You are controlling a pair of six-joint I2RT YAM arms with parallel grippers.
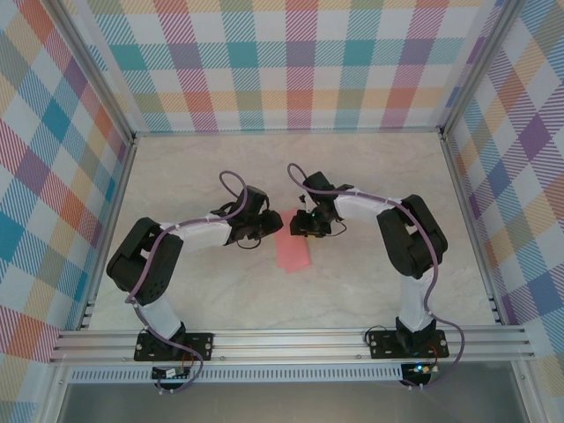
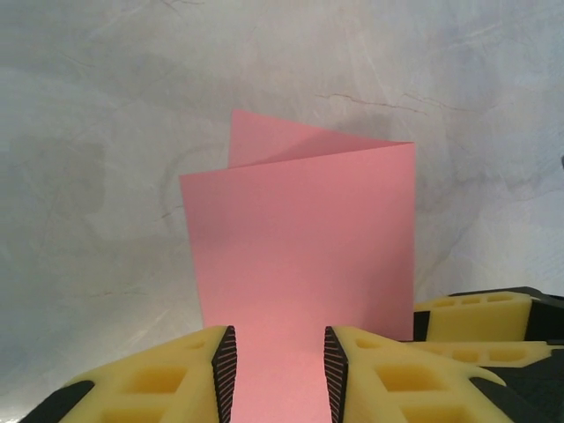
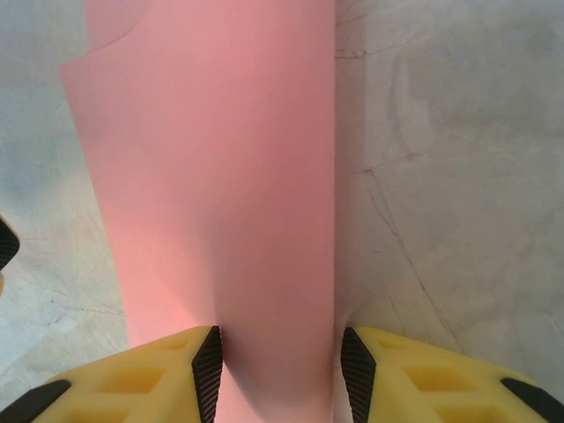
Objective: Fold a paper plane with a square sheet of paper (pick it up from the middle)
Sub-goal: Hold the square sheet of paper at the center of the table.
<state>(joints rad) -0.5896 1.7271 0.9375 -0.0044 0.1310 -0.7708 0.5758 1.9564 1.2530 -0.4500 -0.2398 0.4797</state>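
Observation:
The square sheet of paper (image 1: 293, 251) is salmon-pink and lies folded over on the table between the two arms. In the left wrist view the top layer of the paper (image 2: 300, 238) sits askew, and a corner of the lower layer sticks out behind it. My left gripper (image 2: 279, 374) is at the paper's far end, open, with pink paper showing in the gap between its pads. My right gripper (image 3: 282, 374) is also open over the paper (image 3: 211, 176), which bulges slightly between its pads. The sheet's straight edge runs just inside the right pad. In the top view the left gripper (image 1: 264, 231) and right gripper (image 1: 300, 227) flank the paper's far end.
The table (image 1: 370, 282) is pale marble-patterned, walled by plaid panels with a metal rail (image 1: 291, 339) at the near edge. A yellow finger of the right gripper (image 2: 476, 322) shows at the lower right of the left wrist view, close to the paper.

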